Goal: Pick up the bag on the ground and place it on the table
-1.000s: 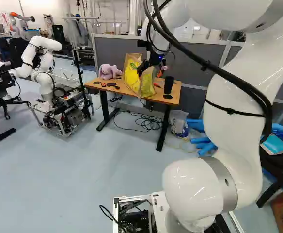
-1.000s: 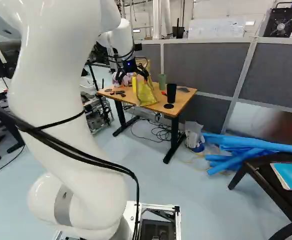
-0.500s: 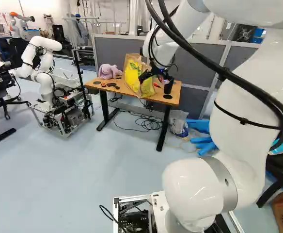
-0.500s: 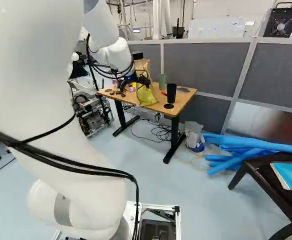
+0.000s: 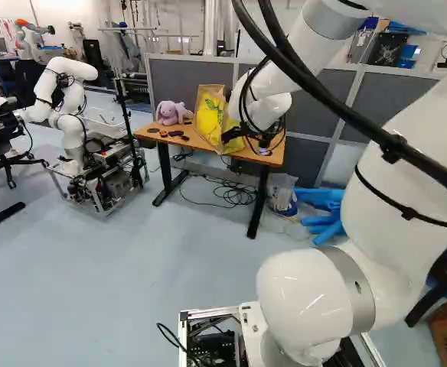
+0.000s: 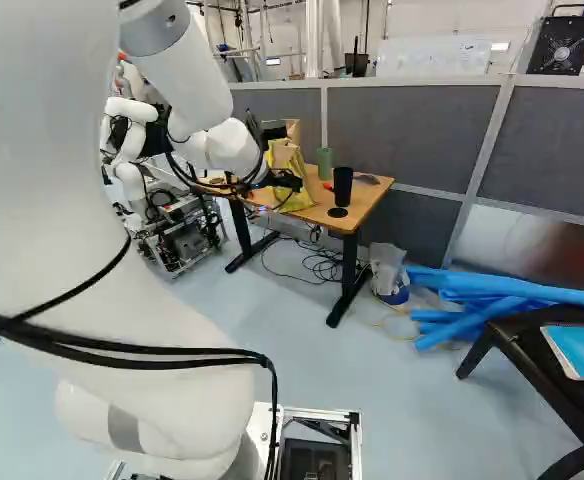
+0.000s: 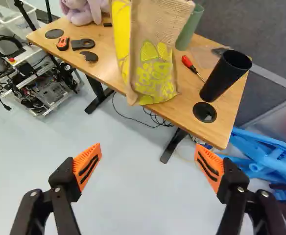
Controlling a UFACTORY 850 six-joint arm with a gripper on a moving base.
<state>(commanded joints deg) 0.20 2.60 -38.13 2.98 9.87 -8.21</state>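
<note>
In the left base view my gripper (image 5: 243, 141) hangs at the near side of the table (image 5: 151, 134), partly in front of the bag (image 5: 209, 116). The wrist view shows the gripper (image 7: 148, 159) open, its orange pads wide apart with nothing between them. Ahead of the fingers, the tan and yellow bag (image 7: 155, 58) stands upright on the wooden table (image 7: 104, 63), its lower edge close to the near table edge. Neither finger touches it. My arm hides part of the bag in the right base view.
On the table are a black cup (image 7: 225, 76), a green cup (image 7: 189, 27), a red screwdriver (image 7: 188, 62), a plush toy (image 7: 84, 11) and small black parts. Blue tubes (image 6: 492, 300) and a chair (image 6: 532, 350) are at the right. Another robot (image 5: 74, 122) stands left.
My arm has swung and lowered: the gripper has come down a little from beside the bag's upper part to its lower part, still close to the bag. Bag and base have stayed in place.
</note>
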